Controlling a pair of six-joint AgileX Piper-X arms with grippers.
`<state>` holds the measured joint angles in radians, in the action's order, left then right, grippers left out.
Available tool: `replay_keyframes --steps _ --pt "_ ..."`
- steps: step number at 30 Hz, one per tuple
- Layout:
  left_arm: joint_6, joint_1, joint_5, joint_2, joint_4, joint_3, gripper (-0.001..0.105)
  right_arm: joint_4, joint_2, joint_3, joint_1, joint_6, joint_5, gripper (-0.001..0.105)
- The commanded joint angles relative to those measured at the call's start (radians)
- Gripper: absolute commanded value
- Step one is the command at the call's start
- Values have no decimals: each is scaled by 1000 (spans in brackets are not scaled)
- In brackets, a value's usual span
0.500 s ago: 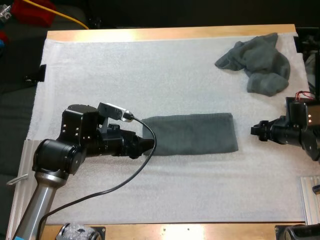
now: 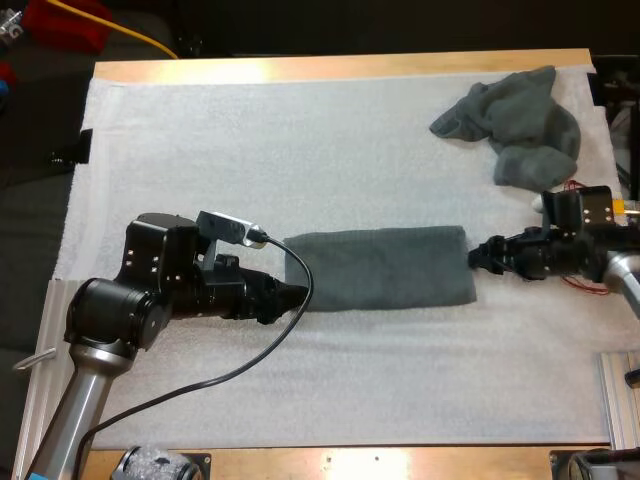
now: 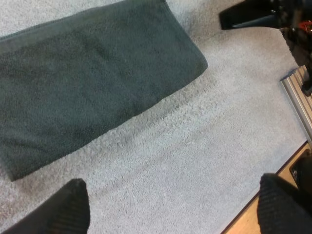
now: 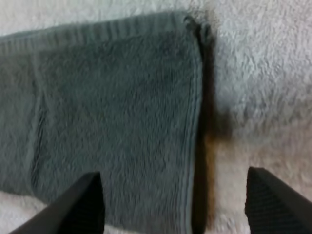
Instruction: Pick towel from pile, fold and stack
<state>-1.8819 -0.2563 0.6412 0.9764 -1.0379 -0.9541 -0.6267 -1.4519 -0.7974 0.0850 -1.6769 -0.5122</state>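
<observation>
You have the folded towel (image 2: 380, 268) lying flat as a long strip in the middle of the mat (image 2: 250, 140), its length running across the table (image 2: 340, 67), while the crumpled towel (image 2: 515, 122) sits well apart at the mat's far right corner. Your left pincer (image 2: 290, 297) is high and just beside the strip's left short end, toward its near corner; its own camera shows the two fingers (image 3: 58, 209) standing wide apart over bare mat, clear of the cloth, so it is open and carries nothing. Your right pincer (image 2: 478, 257) is at the opposite short end, right at the edge; its own camera shows those fingers spread as well, one above the cloth and one above the mat, with the hemmed edge between them and nothing pinched. I judge that you are in the folding step: the lengthwise fold looks done, the end-to-end fold is not yet made, and stacking is left. The next move calls for you to lower a pincer onto its short edge, close it on every layer there, then lift and carry that end over to meet the other end, keeping the edges square. Watch for a shallow bite that takes only the top layer, since the strip would likely open up as you lift
</observation>
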Motion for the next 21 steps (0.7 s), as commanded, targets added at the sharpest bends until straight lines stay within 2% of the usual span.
replay_keyframes --steps 1,11,18,21 --pt "2 -3 7 -6 -5 -5 69 23 -13 -9 -2 15 -32 61" --pt "2 -3 7 -6 -19 -5 69 183 -168 -9 0 152 -121 61" --pt "6 -3 7 -6 -37 -5 69 203 -218 -9 5 202 -137 61" --pt "6 -3 7 -6 -37 -5 69 203 -245 -9 43 230 -137 61"
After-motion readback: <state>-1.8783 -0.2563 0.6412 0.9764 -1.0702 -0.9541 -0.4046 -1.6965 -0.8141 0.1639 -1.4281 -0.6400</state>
